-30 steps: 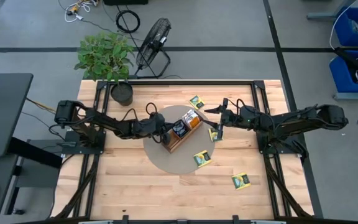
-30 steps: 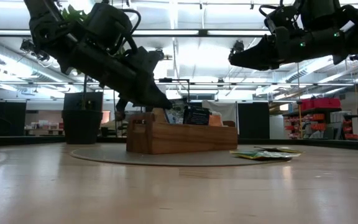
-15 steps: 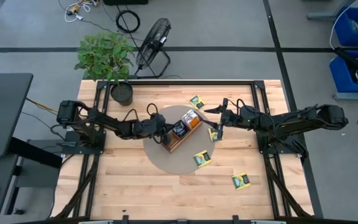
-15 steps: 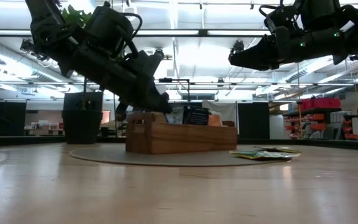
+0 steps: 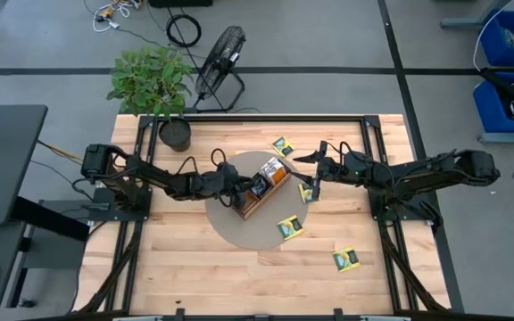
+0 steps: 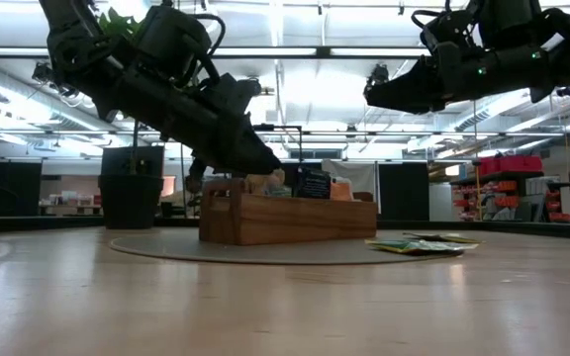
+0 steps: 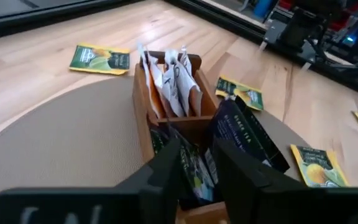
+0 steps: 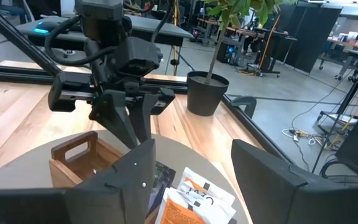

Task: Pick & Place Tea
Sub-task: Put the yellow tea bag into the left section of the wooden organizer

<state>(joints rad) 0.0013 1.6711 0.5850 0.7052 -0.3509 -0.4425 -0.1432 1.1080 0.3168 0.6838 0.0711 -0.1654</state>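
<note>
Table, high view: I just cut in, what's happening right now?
The left pincer is down over the wooden tray on the round mat, its fingers parted above a dark tea packet standing in it. The right pincer hovers open beside the tray. Yellow-green packets lie loose on the table.

Grey floor [image 5: 346,53] crossed by dark tape lines. Potted plant [image 5: 153,85] at the table's [image 5: 177,259] far left corner, black floor fan [image 5: 221,55] beside it, coiled cables [image 5: 184,29] behind. Blue bins [image 5: 511,67] far right, dark desk [image 5: 3,160] on the left. Low view: open workshop, ceiling strip lights [image 6: 305,54], dark partitions [image 6: 404,193], red shelving [image 6: 508,166] at right.
</note>
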